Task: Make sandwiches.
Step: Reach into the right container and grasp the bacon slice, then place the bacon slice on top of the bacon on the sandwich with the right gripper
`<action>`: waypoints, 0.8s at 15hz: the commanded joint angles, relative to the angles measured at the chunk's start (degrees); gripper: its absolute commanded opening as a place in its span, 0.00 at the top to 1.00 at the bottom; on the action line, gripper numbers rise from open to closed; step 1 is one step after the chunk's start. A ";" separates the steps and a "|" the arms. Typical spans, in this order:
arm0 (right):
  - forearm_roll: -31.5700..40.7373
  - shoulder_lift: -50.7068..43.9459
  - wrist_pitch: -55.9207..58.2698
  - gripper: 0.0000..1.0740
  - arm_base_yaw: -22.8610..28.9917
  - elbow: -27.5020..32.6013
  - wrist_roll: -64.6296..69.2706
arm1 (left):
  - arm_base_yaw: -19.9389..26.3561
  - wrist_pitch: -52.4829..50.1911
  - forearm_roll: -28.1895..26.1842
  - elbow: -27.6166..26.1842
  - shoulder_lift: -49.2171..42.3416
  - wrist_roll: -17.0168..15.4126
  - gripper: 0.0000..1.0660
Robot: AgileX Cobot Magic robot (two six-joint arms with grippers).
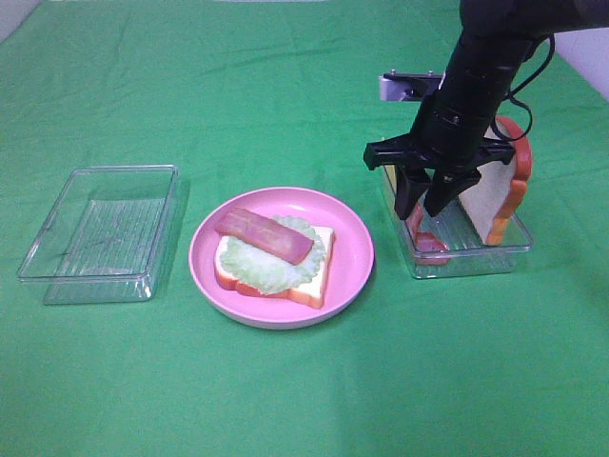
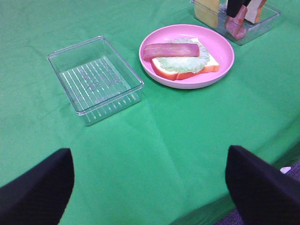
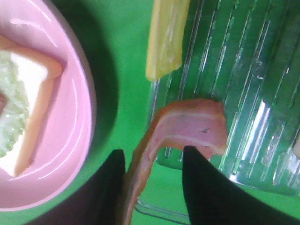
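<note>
**Q:** Panel one, the high exterior view: what lay where?

**A:** On the green cloth (image 1: 285, 400), a pink plate (image 1: 356, 249) sat at frame centre. It bore the unfinished sandwich (image 1: 276, 265): a bread slice (image 1: 303, 290), a lettuce leaf (image 1: 255, 268) upon it, and a bacon strip (image 1: 265, 235) on top. An empty clear tray (image 1: 105, 228) stood at left. At right, a second clear tray (image 1: 471, 262) held an upright bread slice (image 1: 485, 200), leaning, and a second bacon strip (image 1: 428, 245).

**Q:** And the right gripper there?

**A:** The right gripper (image 1: 424, 205) pointed down into the second clear tray. Its jaws were partly apart, one on each side of the second bacon strip.

**Q:** Panel two, the left wrist view?

**A:** The left gripper (image 2: 149, 151) hung above bare cloth, jaws spread wide, holding nothing. Beyond it stood the empty clear tray (image 2: 96, 79), with the pink plate (image 2: 224, 51) and its sandwich just beside. The second clear tray (image 2: 262, 26) lay farther off. A cheese square (image 2: 207, 11) stood in it near the second bacon strip (image 2: 236, 26).

**Q:** Panel three, the right wrist view?

**A:** Both dark fingers (image 3: 206, 197) flanked the second bacon strip (image 3: 187, 126), which overlapped the tray's edge in this view. Whether they pressed on it could not be told. The cheese square (image 3: 164, 37) stood at the tray's end, apart from the strip. The pink plate (image 3: 70, 140) lay just beside the second clear tray (image 3: 262, 84), a corner of the bread slice (image 3: 37, 108) showing on it.
</note>
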 commanded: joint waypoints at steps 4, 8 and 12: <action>-0.17 0.11 2.18 1.00 0.17 -0.29 0.40 | -0.06 -0.57 0.23 0.17 -0.52 -0.29 0.22; 0.00 -3.27 5.39 1.00 0.17 -1.60 0.40 | -0.06 -0.57 0.23 0.17 -0.52 -0.29 0.22; 4.87 -9.40 9.74 1.00 0.17 -2.46 0.17 | -0.06 -0.57 0.23 0.17 -0.52 -0.29 0.22</action>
